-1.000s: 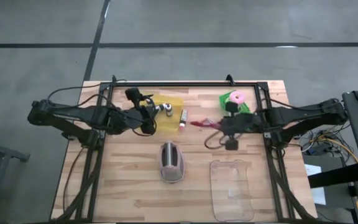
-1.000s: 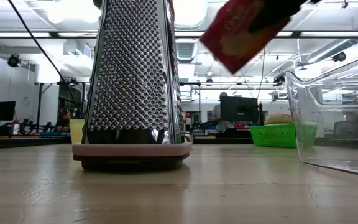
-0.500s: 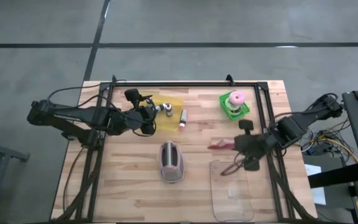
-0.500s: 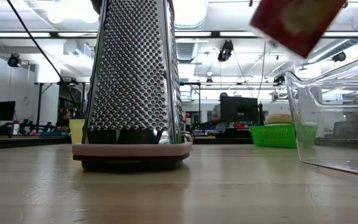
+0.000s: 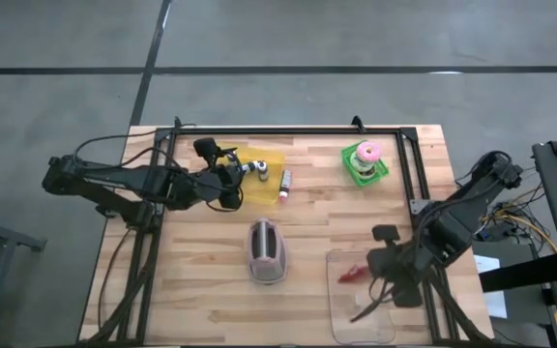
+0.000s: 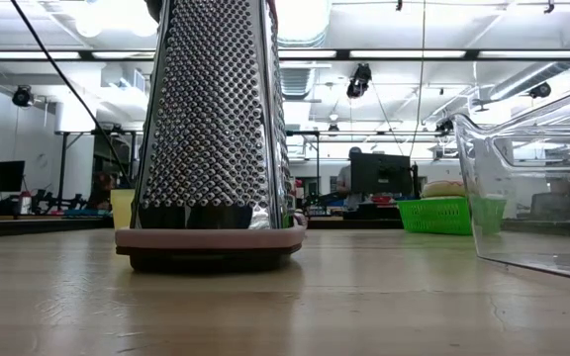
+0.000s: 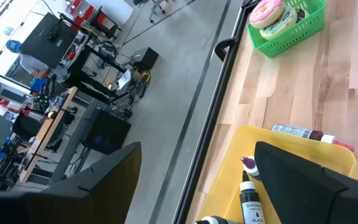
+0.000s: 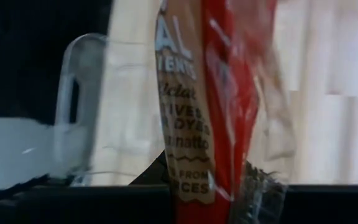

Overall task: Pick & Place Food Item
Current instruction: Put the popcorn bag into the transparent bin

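Note:
A red snack packet [image 5: 353, 274] is held by my right gripper [image 5: 375, 275], which is shut on it above the far end of a clear plastic container [image 5: 361, 324] at the near right. The packet fills the right wrist view [image 8: 216, 106], seen edge-on, with the container [image 8: 79, 112] beyond it. The packet does not show in the low view. My left gripper [image 5: 232, 186] is open and empty over a yellow tray [image 5: 264, 159] at the far left; its fingers stand wide apart in the left wrist view [image 7: 197, 149]. My right gripper pinches one end of the packet [image 8: 219, 186] between its two fingers, coming from the table's right. The packet sticks out ahead of the fingers toward the table's left. It is lifted clear, over the container's far end.
A metal box grater [image 5: 267, 251] stands upright mid-table, left of the container, and looms in the low view [image 6: 211, 129]. A green basket [image 5: 366, 166] with a pink donut [image 5: 367, 151] sits far right. Small bottles [image 7: 250, 202] lie in the yellow tray.
My right gripper has carried the red packet from the table's far middle toward the near edge and the right, ending above the clear container. The packet has stayed in the hold and has passed rightward out of the low view.

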Tool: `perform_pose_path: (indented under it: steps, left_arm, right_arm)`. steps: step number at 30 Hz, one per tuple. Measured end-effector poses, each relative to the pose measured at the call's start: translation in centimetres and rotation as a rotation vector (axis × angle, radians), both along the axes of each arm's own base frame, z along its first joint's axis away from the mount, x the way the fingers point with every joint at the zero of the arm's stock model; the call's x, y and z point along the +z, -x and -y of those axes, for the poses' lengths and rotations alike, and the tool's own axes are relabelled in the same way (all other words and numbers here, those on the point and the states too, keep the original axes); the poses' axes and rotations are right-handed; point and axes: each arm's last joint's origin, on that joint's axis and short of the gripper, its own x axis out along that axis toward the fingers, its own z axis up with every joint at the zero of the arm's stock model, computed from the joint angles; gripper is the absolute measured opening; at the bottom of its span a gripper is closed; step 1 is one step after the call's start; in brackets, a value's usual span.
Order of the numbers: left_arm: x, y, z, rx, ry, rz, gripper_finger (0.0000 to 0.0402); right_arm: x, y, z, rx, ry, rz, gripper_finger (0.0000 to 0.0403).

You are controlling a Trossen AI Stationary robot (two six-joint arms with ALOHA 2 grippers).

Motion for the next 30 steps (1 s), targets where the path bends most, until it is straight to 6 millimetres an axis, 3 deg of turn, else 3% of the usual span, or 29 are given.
perform_pose_path:
  steps: [8,14,30]
  left_arm:
    - [0.0,0.0,0.0,0.0,0.002,0.007,0.0314]
    - [0.1,-0.1,0.0,0.0,0.002,0.015,0.0316]
    - [0.2,-0.1,0.0,-0.003,0.005,0.025,0.0316]
  right_arm:
    - [-1.1,-1.7,-2.8,0.087,-0.182,-0.054,0.0024]
    - [-3.0,-2.7,-4.1,0.139,-0.242,-0.109,0.0024]
    - [-8.2,-3.4,-3.0,0.113,-0.204,-0.203,0.0024]
